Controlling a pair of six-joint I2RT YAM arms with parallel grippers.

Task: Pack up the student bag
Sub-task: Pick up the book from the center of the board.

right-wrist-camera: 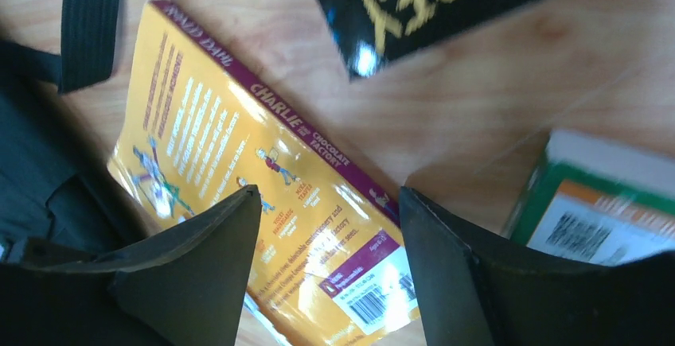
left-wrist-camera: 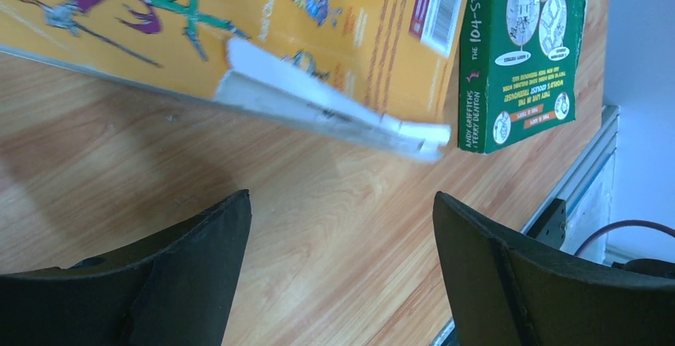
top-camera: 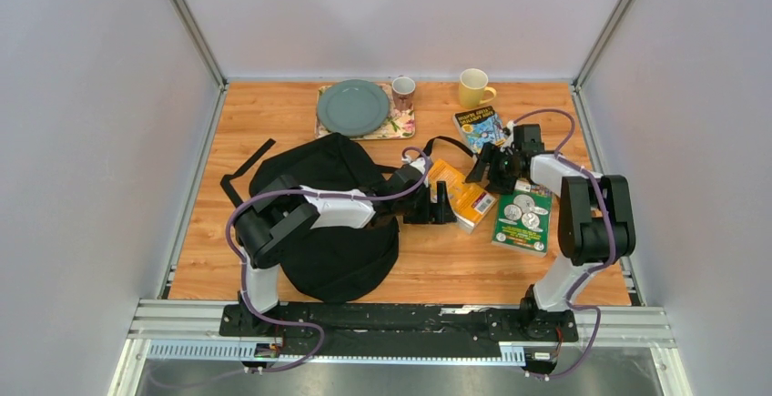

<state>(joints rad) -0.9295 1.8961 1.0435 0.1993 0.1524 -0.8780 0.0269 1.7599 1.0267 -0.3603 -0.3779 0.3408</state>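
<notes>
The black student bag (top-camera: 332, 237) lies on the left half of the table, and my left arm reaches across it. An orange book (top-camera: 466, 196) lies right of the bag. A green book (top-camera: 523, 219) lies beside it, and a dark blue-covered book (top-camera: 480, 126) lies behind. My left gripper (top-camera: 441, 207) is open and empty, just short of the orange book's near edge (left-wrist-camera: 239, 20); the green book (left-wrist-camera: 521, 52) shows beyond. My right gripper (top-camera: 487, 170) is open and empty above the orange book (right-wrist-camera: 239, 179). The bag's fabric (right-wrist-camera: 32, 163) and a strap (right-wrist-camera: 91, 20) show at the left of the right wrist view.
A grey plate (top-camera: 353, 106) on a floral mat, a patterned mug (top-camera: 403, 92) and a yellow mug (top-camera: 474, 87) stand at the table's back edge. A black strap (top-camera: 248, 171) trails left of the bag. The dark book (right-wrist-camera: 430, 0) and the green book (right-wrist-camera: 605, 203) flank the right gripper.
</notes>
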